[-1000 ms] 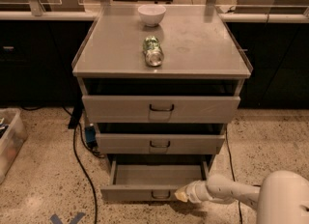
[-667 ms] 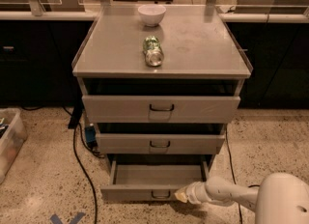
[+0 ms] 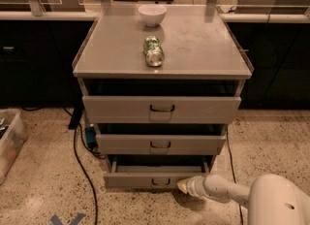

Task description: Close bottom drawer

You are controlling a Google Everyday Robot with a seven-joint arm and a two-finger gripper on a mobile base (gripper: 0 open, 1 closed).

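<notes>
The bottom drawer (image 3: pixel 140 180) is the slimmest grey front of the cabinet, with a small black loop handle (image 3: pixel 160 182). It stands out a little, and a narrow strip of its tray shows above the front. My gripper (image 3: pixel 183 186) is at the end of the white arm (image 3: pixel 220 190) that comes in from the lower right. Its tip is against the right end of the drawer's front, just right of the handle.
The middle drawer (image 3: pixel 160 144) and top drawer (image 3: pixel 161 108) also stand partly open. A white bowl (image 3: pixel 152 14) and a green can (image 3: pixel 154 52) lying on its side sit on the cabinet top. A black cable (image 3: pixel 80 156) runs over the floor at left, beside a plastic bin (image 3: pixel 9 141).
The bottom drawer has slid inward, so less of its tray shows. My gripper has moved forward with it, staying against the front's right end.
</notes>
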